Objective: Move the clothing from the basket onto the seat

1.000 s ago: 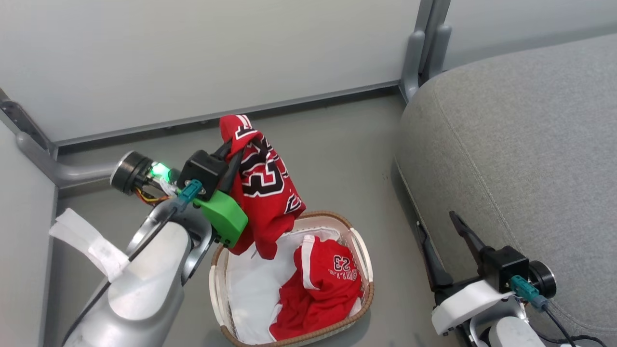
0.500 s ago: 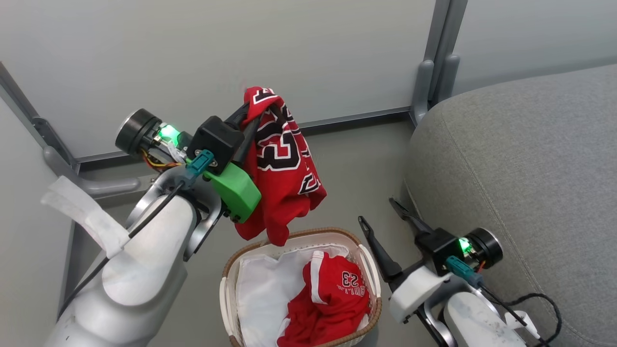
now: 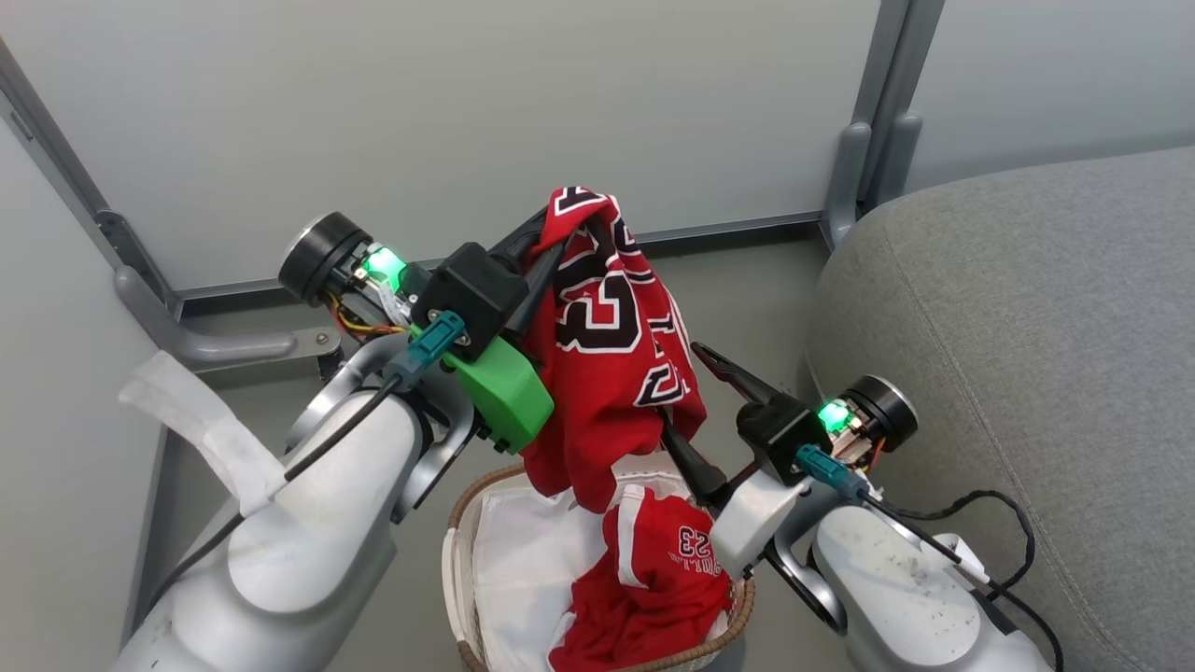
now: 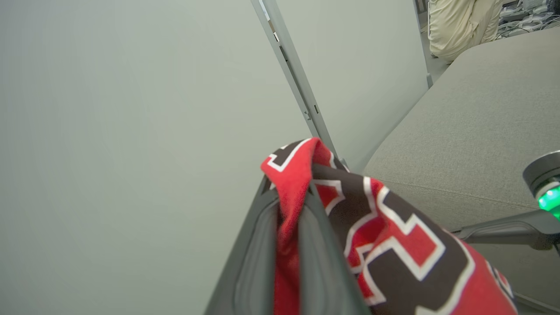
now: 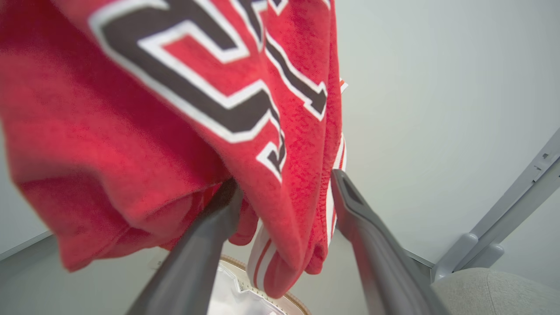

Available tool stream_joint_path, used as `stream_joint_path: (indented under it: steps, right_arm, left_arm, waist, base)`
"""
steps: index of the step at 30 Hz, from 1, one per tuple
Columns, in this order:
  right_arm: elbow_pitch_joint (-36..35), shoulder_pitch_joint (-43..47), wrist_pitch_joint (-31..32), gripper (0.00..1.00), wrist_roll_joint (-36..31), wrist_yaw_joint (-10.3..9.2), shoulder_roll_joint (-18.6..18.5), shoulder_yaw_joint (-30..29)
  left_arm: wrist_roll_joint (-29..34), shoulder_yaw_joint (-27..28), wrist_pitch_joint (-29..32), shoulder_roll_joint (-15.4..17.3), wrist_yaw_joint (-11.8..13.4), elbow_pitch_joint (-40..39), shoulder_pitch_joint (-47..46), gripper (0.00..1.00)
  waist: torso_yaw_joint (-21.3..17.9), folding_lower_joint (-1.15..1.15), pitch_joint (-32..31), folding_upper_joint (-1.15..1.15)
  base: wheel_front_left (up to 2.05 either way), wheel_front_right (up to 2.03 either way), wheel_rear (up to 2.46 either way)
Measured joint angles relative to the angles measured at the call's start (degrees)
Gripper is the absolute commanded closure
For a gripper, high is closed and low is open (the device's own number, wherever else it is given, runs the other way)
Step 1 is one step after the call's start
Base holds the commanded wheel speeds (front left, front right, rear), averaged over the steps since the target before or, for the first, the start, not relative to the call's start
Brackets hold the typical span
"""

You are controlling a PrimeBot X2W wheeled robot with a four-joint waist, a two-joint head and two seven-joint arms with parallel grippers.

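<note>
While the left tool point(image 3: 558, 222) grips the red number-23 jersey point(image 3: 607, 373), I'd shut the gaping right tool point(image 3: 680, 383) on its hem, then swing to the grey fabric seat point(image 3: 1027, 327).

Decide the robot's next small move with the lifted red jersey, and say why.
Probably close the right gripper on the hanging lower part of the jersey: its jaws stand open either side of that cloth, while the left gripper is clamped on the top, above the basket. The right alone should then take over the carry to the seat.
</note>
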Motion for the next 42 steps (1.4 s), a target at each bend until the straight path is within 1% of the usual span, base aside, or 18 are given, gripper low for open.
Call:
stream_joint_path:
  steps: [3,4,7,8,13,14,15,16,17,25,32,37,42]
  right_arm:
    - [0.67,-1.54,0.0,0.0,0.96,0.0,0.0,2.12]
    - [1.01,-2.08,0.0,0.07,1.29,0.0,0.02,3.09]
    - [1.0,-3.61,0.0,0.81,2.82,0.0,0.03,4.31]
    - [0.78,-3.99,0.0,1.0,3.43,0.0,0.03,4.39]
    - [-0.59,-4.0,0.0,1.0,5.02,0.0,0.02,3.96]
    - [-0.6,-3.78,0.01,1.0,5.43,0.0,0.04,3.75]
    - [-0.7,-3.44,0.01,1.0,5.82,0.0,0.07,3.21]
    - [-0.8,-3.2,0.01,1.0,5.91,0.0,0.03,2.76]
    - [-0.99,-2.95,0.0,1.0,5.92,0.0,0.01,1.97]
    - [-2.9,-0.98,0.01,1.0,4.41,0.0,0.02,-4.43]
    - [-4.44,1.66,0.01,1.0,2.5,0.0,0.02,-9.35]
    - [-4.3,3.36,0.01,1.0,0.55,0.0,0.01,-11.74]
    - [-4.75,4.14,0.01,1.0,-1.07,0.0,0.03,-14.51]
  left_arm:
    - [-0.36,-0.44,0.14,-0.11,0.01,-0.58,0.79,1.0]
    - [-0.44,-0.55,0.14,-0.16,0.03,-0.69,1.15,1.0]
    - [-0.71,-0.71,-0.07,-0.37,0.43,-0.79,1.92,1.0]
    - [-0.87,-0.69,-0.12,-0.51,0.78,-0.77,2.29,1.0]
    - [-2.3,-0.25,-1.53,-0.79,2.36,-0.67,4.78,1.0]
    - [-2.55,-0.05,-2.14,-0.82,2.64,-0.51,5.44,0.81]
    - [-3.0,0.27,-2.82,-0.93,3.09,-0.33,6.18,0.53]
    - [-3.31,0.54,-3.41,-1.03,3.39,-0.15,6.8,0.35]
    - [-3.58,0.75,-3.96,-1.18,3.75,0.11,7.58,0.0]
    - [-7.03,1.78,-9.37,-3.08,6.41,2.24,14.88,0.0]
    - [-8.55,1.16,-13.21,-4.15,6.31,3.72,20.83,0.0]
    - [-9.01,0.86,-14.25,-4.46,5.66,4.57,23.43,0.0]
    - [-8.98,0.94,-14.81,-4.86,5.13,4.41,24.96,0.0]
  waist:
    - [0.18,0.0,0.16,0.0]
    - [0.2,0.0,0.21,0.0]
    - [0.26,0.0,0.33,0.0]
    - [0.28,0.0,0.38,0.0]
    - [0.23,0.0,0.55,0.0]
    - [0.22,0.0,0.58,0.0]
    - [0.2,0.0,0.6,0.0]
    - [0.19,0.0,0.62,0.0]
    - [0.17,0.0,0.64,0.0]
    - [-0.09,0.0,0.45,0.0]
    - [-0.34,0.0,0.34,0.0]
    - [-0.95,0.0,0.45,0.0]
    - [-2.55,0.0,0.77,0.0]
  base:
    - [0.0,0.0,0.0]
    - [0.0,0.0,0.0]
    - [0.0,0.0,0.0]
    - [0.0,0.0,0.0]
    - [0.0,0.0,0.0]
    - [0.0,0.0,0.0]
    - [0.0,0.0,0.0]
    - [0.0,0.0,0.0]
    - [0.0,0.0,0.0]
    - [0.0,0.0,0.0]
    - [0.0,0.0,0.0]
    - [0.0,0.0,0.0]
    - [0.0,0.0,0.0]
